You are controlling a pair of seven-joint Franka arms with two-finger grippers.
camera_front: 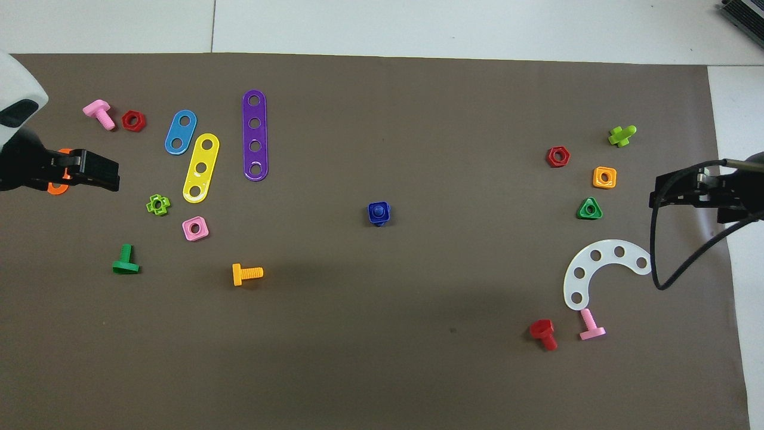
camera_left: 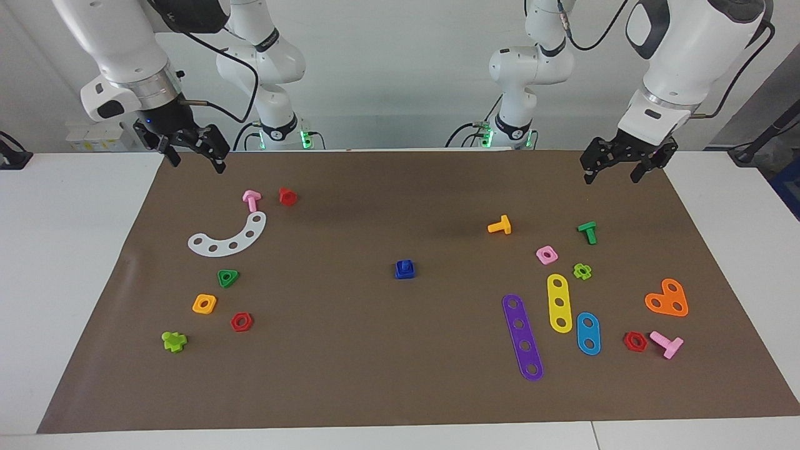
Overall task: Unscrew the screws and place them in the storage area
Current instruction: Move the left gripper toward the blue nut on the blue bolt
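The dark-blue screw [camera_left: 405, 267] [camera_front: 378, 210] stands in a blue square nut [camera_left: 404, 272] [camera_front: 379, 217] at the middle of the brown mat. The storage area [camera_left: 201, 326] [camera_front: 576, 182] is the bare patch among a green triangle nut [camera_left: 227, 277], an orange square nut [camera_left: 204, 304], a red hexagon nut [camera_left: 241, 322] and a lime bolt [camera_left: 174, 340], toward the right arm's end. My right gripper [camera_left: 197, 164] [camera_front: 656, 197] hangs open above the mat's robot-side edge at that end. My left gripper [camera_left: 612, 179] [camera_front: 114, 177] hangs open above the same edge at its own end. Neither holds anything.
Near the right arm lie a white arc strip [camera_left: 228, 237], a pink bolt [camera_left: 251, 200] and a red bolt [camera_left: 287, 196]. Toward the left arm's end lie orange [camera_left: 500, 225], green [camera_left: 587, 232] and pink [camera_left: 667, 343] bolts, purple [camera_left: 523, 336], yellow and blue strips, an orange heart piece [camera_left: 667, 299] and small nuts.
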